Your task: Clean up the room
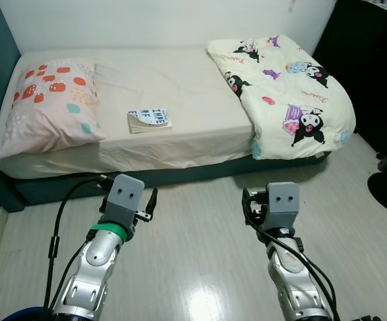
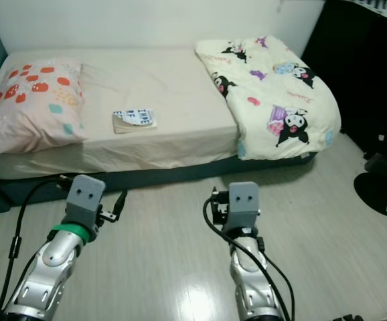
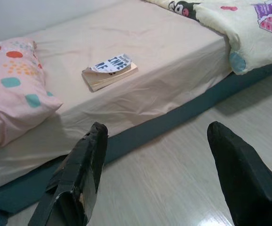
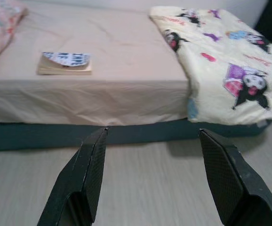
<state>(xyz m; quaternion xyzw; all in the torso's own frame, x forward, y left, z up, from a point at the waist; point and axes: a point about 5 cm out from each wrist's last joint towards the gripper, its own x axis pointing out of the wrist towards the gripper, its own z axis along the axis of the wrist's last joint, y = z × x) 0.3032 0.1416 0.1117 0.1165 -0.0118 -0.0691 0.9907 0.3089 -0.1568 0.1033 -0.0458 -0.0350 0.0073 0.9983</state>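
Reaching for the book [image 1: 149,120], which lies mid-bed [image 1: 180,87] right of the pillow [image 1: 49,103], either gripper — left [image 3: 159,155] and right [image 4: 150,165], jaws spread above the floor — could snag the loose cover or sheet.

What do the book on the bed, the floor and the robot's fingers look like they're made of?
The book looks like a paperback: its thin cover curls up over cream page edges. The floor seems to be pale wood-look laminate or vinyl, with plank seams and a glossy glare. The open left gripper's fingers look like matte black plastic or rubber; I can't tell which.
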